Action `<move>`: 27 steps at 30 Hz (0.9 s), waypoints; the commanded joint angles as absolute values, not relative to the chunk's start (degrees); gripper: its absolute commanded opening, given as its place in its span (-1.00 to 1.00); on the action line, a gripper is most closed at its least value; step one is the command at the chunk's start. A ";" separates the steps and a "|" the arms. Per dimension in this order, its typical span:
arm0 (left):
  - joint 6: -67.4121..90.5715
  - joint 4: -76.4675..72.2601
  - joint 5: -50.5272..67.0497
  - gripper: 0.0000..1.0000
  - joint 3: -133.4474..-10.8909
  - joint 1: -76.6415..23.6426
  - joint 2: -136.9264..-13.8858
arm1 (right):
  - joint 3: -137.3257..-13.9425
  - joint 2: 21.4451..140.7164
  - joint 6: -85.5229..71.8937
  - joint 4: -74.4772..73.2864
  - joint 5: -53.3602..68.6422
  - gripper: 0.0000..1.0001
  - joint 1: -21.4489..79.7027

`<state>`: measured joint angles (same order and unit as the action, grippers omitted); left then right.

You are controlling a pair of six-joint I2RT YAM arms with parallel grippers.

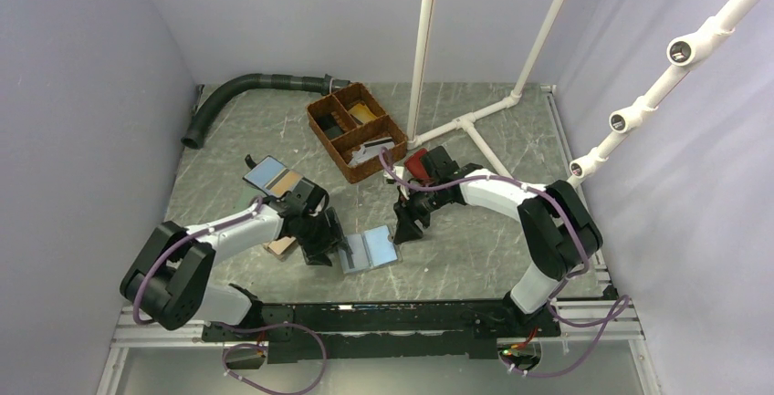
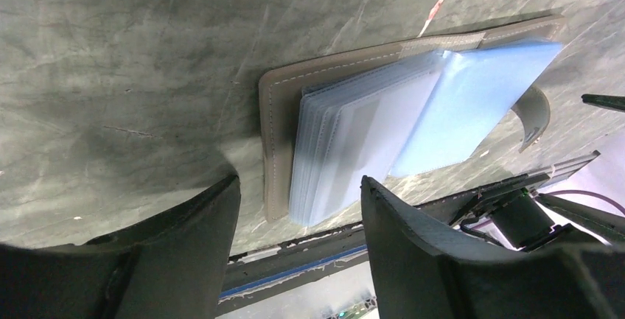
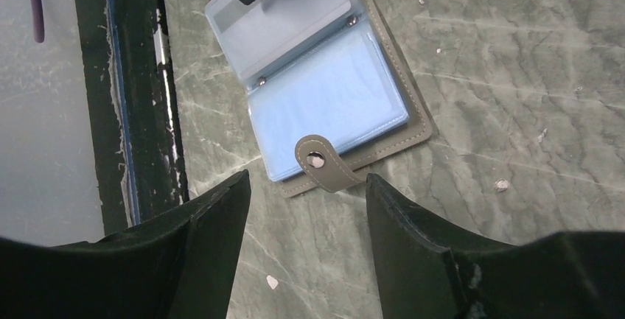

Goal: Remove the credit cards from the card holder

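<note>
The card holder (image 1: 370, 249) lies open on the table, taupe-grey outside (image 2: 278, 142) and light blue inside (image 3: 332, 98), its snap tab (image 3: 324, 160) pointing toward my right gripper. Clear sleeves (image 2: 354, 135) are stacked on its left half. Something pale grey, probably the credit cards (image 3: 291, 20), shows through them, but I cannot make out single cards. My left gripper (image 2: 298, 183) is open at the holder's left edge, with the sleeve corner just beyond its fingertips. My right gripper (image 3: 306, 179) is open just short of the tab, holding nothing.
A blue wallet with a tan panel (image 1: 272, 176) lies behind the left arm, and a tan flat thing (image 1: 281, 247) sits beneath it. A red wallet (image 1: 418, 162) lies by the right arm. At the back are a brown basket (image 1: 356, 130), a black hose (image 1: 228, 94) and white pipes (image 1: 475, 126).
</note>
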<state>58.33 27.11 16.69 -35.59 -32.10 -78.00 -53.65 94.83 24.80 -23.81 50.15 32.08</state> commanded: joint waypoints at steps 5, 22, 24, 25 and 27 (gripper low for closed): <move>59.15 25.15 14.96 0.24 -36.71 -33.04 -81.12 | -53.00 96.15 19.69 -19.24 48.80 0.21 32.16; 59.74 22.01 15.06 -0.18 -37.92 -34.37 -83.96 | -58.48 102.08 18.47 -23.01 41.73 0.14 35.24; 59.73 21.96 14.76 -0.26 -38.00 -34.37 -83.58 | -59.86 102.32 18.23 -23.91 42.11 0.08 35.24; 59.76 22.01 14.46 -0.33 -37.97 -34.37 -83.25 | -60.46 102.33 18.24 -24.40 42.52 0.04 35.24; 59.76 22.23 13.83 -0.56 -38.18 -34.37 -82.39 | -61.59 102.46 18.11 -25.13 42.79 -0.04 35.33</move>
<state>59.72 25.04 18.81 -37.71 -33.85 -82.24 -57.98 102.24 18.41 -23.35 41.04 34.79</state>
